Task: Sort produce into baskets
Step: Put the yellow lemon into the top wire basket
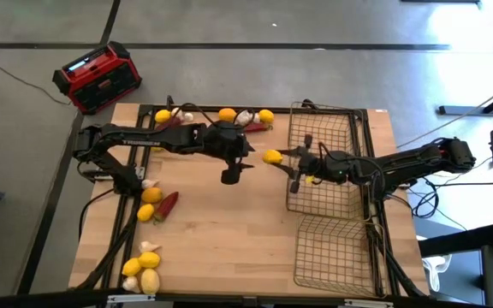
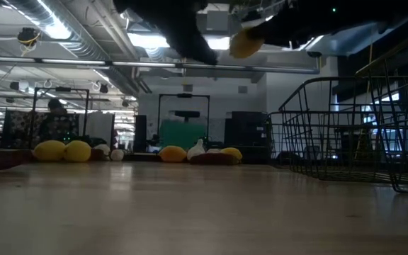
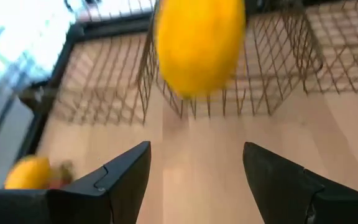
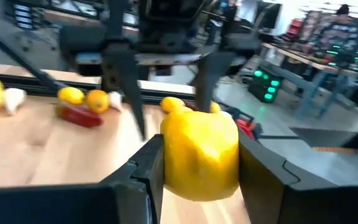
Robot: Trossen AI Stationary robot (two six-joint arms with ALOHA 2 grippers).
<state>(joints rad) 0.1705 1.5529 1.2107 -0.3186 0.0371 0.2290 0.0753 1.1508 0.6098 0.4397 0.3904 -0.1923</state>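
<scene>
lemon (image 1: pixel 271 156) mid-handover above bench (image 1: pixel 229 239), just beside wire baskets (image 1: pixel 322 162). right gripper (image 1: pixel 286 162) clamped on it; left gripper (image 1: pixel 245 168) fingers apart, empty. baskets look nearly bare; lemons, garlic, chili peppers (image 1: pixel 168 204) scattered on bench, most sorting left.

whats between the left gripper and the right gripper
A lemon, shut in the right gripper, facing the open left gripper; the high view shows it.

Yellow lemon (image 1: pixel 272 156) midair beside upright wire basket (image 1: pixel 332 162), others scattered
</scene>
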